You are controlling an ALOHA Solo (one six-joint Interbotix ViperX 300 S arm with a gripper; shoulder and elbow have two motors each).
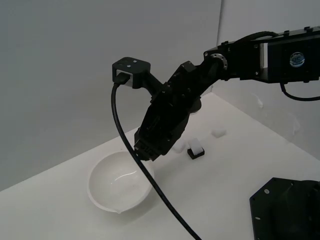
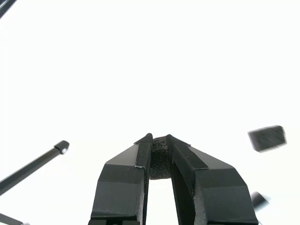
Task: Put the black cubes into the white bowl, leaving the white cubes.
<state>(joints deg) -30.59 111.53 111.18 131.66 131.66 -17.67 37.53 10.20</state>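
Note:
My gripper (image 2: 159,145) is shut on a small black cube (image 2: 159,161), pinched between its two fingertips. In the exterior view the gripper (image 1: 144,150) hangs just above the rim of the white bowl (image 1: 100,196) on the exterior view's right side; the held cube is hidden there. The bowl looks empty. Another black cube (image 1: 192,153) lies on the table to the exterior view's right of the bowl, touching a white cube (image 1: 198,146). The wrist view shows two more black cubes (image 2: 267,138) (image 2: 259,200). A second white cube (image 1: 218,132) lies farther back.
The black robot base (image 1: 287,207) stands at the exterior view's lower right. A black cable (image 1: 145,175) hangs from the wrist across the bowl. The wrist view is washed out white, so the bowl cannot be made out there.

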